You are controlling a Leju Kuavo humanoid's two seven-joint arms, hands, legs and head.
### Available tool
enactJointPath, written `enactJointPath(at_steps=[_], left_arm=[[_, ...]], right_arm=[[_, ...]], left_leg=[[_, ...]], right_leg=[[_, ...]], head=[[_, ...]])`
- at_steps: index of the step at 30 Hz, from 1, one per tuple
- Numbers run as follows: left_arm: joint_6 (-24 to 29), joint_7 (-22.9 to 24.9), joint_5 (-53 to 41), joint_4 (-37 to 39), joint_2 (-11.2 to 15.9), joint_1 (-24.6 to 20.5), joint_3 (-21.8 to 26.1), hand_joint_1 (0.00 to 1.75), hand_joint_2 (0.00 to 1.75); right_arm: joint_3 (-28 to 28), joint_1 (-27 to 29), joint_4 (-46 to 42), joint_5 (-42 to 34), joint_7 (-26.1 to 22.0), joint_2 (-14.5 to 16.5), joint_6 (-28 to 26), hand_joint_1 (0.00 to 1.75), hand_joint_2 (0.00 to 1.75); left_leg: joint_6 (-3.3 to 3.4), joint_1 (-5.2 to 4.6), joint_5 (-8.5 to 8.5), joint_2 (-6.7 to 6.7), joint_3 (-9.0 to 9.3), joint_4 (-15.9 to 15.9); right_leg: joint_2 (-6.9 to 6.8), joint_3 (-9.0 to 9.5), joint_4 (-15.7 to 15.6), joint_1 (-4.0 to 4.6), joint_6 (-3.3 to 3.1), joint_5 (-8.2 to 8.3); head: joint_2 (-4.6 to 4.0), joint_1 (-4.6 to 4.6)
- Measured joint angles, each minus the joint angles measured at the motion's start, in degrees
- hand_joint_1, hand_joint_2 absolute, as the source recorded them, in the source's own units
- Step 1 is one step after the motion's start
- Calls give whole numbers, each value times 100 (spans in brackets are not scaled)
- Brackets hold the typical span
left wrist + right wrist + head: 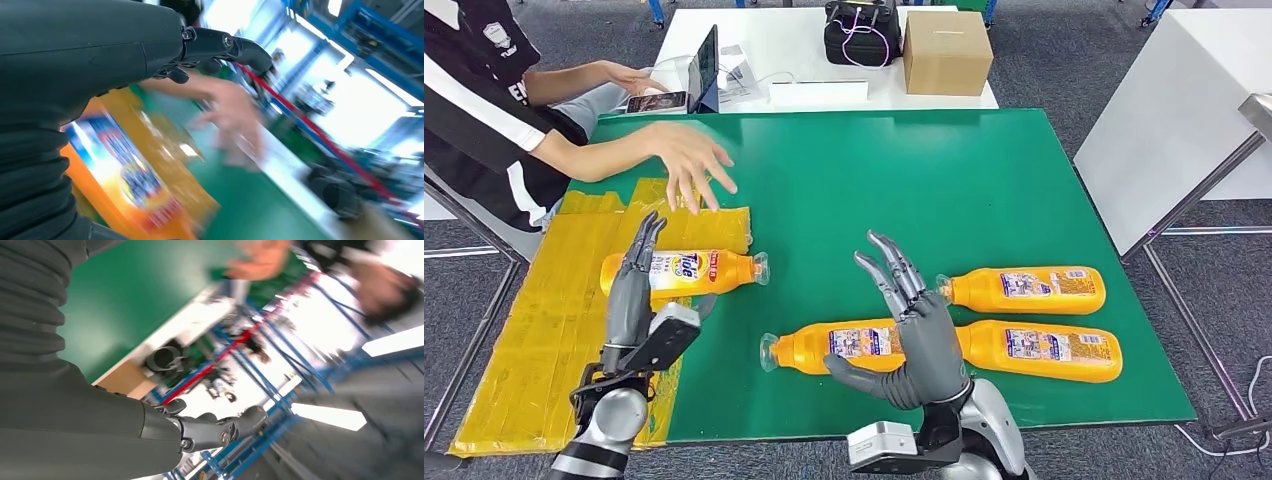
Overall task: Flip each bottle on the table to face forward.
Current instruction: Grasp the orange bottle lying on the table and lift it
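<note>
4 orange bottles (682,273) lay flat on the green table (944,180), 1 by the left hand (632,290), 3 near the right hand (914,330). both hands were open and empty. likely light, smooth, prone to rolling; grasp mid-body.

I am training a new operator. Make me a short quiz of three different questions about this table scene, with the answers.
1. How many orange bottles lie on the green table?
2. True or false: the right hand grips a bottle.
3. Which bottle shows its front label? A) the left bottle B) the far right bottle

Key:
1. Four, all on their sides.
2. False; it is raised with fingers spread, as is the left hand.
3. A.
</note>
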Motion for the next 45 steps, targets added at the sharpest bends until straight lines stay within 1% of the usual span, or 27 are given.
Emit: enactJointPath(at_steps=[2, 5, 10, 15, 18, 22, 28, 32, 45], left_arm=[[-388, -251, 575, -460, -47, 223, 0, 0, 175], [-715, -478, 1091, -989, -128, 451, -1, 0, 175], [-868, -572, 1318, -1457, -207, 611, 0, 0, 175], [-1134, -623, 1603, -1711, -254, 667, -32, 0, 175], [-1219, -573, 1656, -1744, -260, 664, -60, 0, 175], [-1328, -567, 1742, -1742, -264, 655, -76, 0, 175], [-1460, -565, 1884, -1740, -279, 636, -139, 0, 175], [-1475, -564, 1893, -1736, -293, 623, -190, 0, 175], [-1426, -558, 1894, -1608, -309, 545, -340, 0, 175]], right_arm=[[-14, 63, 72, 608, 313, -192, 124, 0, 175], [-9, 144, 275, 1311, 709, -434, 150, 0, 175], [12, 196, 498, 1644, 952, -653, 150, 0, 175], [71, 188, 784, 2177, 1415, -794, 162, 0, 175], [87, 174, 973, 2305, 1568, -843, 158, 0, 175], [93, 103, 1258, 2440, 1783, -882, 248, 0, 0], [105, -122, 1786, 2611, 2019, -886, 398, 0, 0], [121, -225, 1996, 2653, 2043, -873, 416, 0, 175], [201, -695, 2838, 2879, 2218, -621, 419, 0, 175]], left_leg=[[1, 0, -1, -2, -1, 0], [1, -1, -1, -3, -2, 0], [-1, 0, 1, -1, 0, 0], [-1, 2, 2, -2, 0, 0], [-1, 2, 1, -2, 0, 0], [-1, 1, 1, -2, 0, 0], [0, 1, 2, -2, 0, 0], [0, 1, 2, -2, 0, 0], [0, 1, 3, -2, 0, 0]], right_leg=[[-1, -1, -1, 0, 0, 0], [-1, 0, -2, 0, 1, 0], [0, 1, 0, 1, 0, 0], [-1, 1, 1, 2, 0, 0], [0, 1, 1, 2, 0, 0], [0, 1, 0, 1, 0, 0], [-1, 2, 1, 1, 0, 1], [0, 1, 1, 1, 0, 1], [0, 1, 2, 1, 0, 1]], head=[[0, 1], [0, 1], [0, -2], [0, -1], [0, -1], [0, -1], [0, -1], [0, -1], [0, -1]])
